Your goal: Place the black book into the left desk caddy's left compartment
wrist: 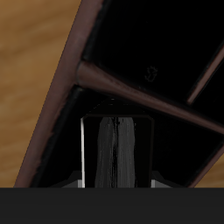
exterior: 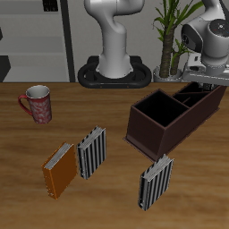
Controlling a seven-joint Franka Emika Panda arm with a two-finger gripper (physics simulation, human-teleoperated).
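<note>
The left desk caddy (exterior: pixel 165 121) is a long dark maroon box with a black interior, standing farther back on the table. My gripper (exterior: pixel 195 79) hangs over its far end, above the narrower divided slots. In the wrist view my gripper (wrist: pixel 118 171) is shut on the black book (wrist: pixel 118 144), which stands upright between the fingers, right over a compartment of the caddy (wrist: pixel 66 96) next to a maroon divider. In the exterior view the book is mostly hidden by the gripper and the caddy wall.
A red patterned mug (exterior: pixel 38 104) stands at the far side from the caddy. An orange book (exterior: pixel 60 170) and two black-and-white striped books (exterior: pixel 92 152) (exterior: pixel 155 182) stand near the table's front. A potted plant (exterior: pixel 170 40) stands behind the caddy.
</note>
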